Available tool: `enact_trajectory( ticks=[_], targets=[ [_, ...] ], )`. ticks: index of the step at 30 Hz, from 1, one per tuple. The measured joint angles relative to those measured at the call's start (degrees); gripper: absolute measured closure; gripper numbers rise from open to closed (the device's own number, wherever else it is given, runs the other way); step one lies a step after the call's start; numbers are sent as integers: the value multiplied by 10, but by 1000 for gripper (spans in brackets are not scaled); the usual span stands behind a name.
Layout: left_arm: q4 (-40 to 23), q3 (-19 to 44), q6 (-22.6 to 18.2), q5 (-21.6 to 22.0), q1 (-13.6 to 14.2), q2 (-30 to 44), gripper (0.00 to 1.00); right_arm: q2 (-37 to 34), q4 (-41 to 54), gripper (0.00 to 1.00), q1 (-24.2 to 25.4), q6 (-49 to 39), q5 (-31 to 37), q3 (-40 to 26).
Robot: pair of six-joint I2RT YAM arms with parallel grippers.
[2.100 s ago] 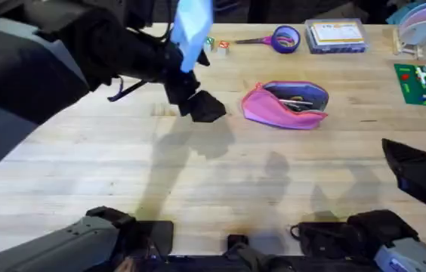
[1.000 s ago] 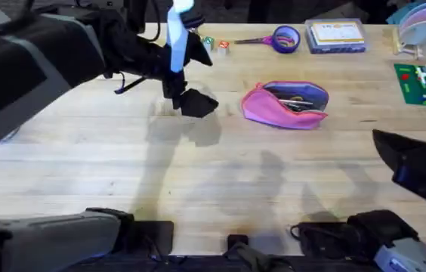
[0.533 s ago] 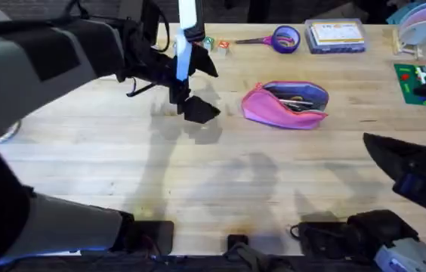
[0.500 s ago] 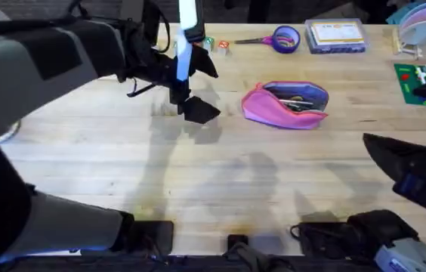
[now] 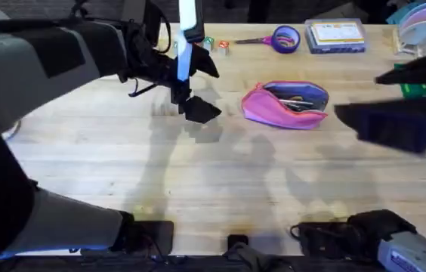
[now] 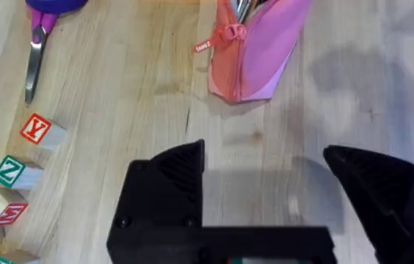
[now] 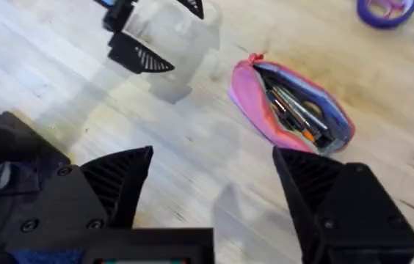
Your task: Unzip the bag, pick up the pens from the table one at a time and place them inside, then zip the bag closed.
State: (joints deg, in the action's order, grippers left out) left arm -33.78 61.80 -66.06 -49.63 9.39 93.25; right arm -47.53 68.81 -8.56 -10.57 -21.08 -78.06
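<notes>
Here the desk [image 5: 220, 181] carries the bag [image 5: 285, 104], unzipped, pens [image 7: 295, 110] lying inside. The right pincer [image 7: 211, 191] hangs wide open and empty near the bag; the left pincer [image 6: 266, 191], likewise spread and empty, sits beside the bag's zipper end. Risk, I judge: with the pouch unpinned, tugging its small zipper pull [image 6: 230, 33] could drag it across the desk.

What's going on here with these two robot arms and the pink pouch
The pink pouch lies unzipped on the wooden table, with pens already inside. The left gripper hangs beside the pouch's zipper end, jaws open and empty. The right gripper hangs near the pouch's other side, jaws also open and empty. Neither touches the pouch. No loose pens are visible on the table, so zipping it closed looks like what remains.
</notes>
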Motion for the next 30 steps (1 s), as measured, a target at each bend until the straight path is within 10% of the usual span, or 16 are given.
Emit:
enact_trajectory(
  ticks=[30],
  targets=[
    [0, 0, 0, -1, 0, 0, 7, -284, -209, 4, -78, 29, -4, 0]
  ],
)
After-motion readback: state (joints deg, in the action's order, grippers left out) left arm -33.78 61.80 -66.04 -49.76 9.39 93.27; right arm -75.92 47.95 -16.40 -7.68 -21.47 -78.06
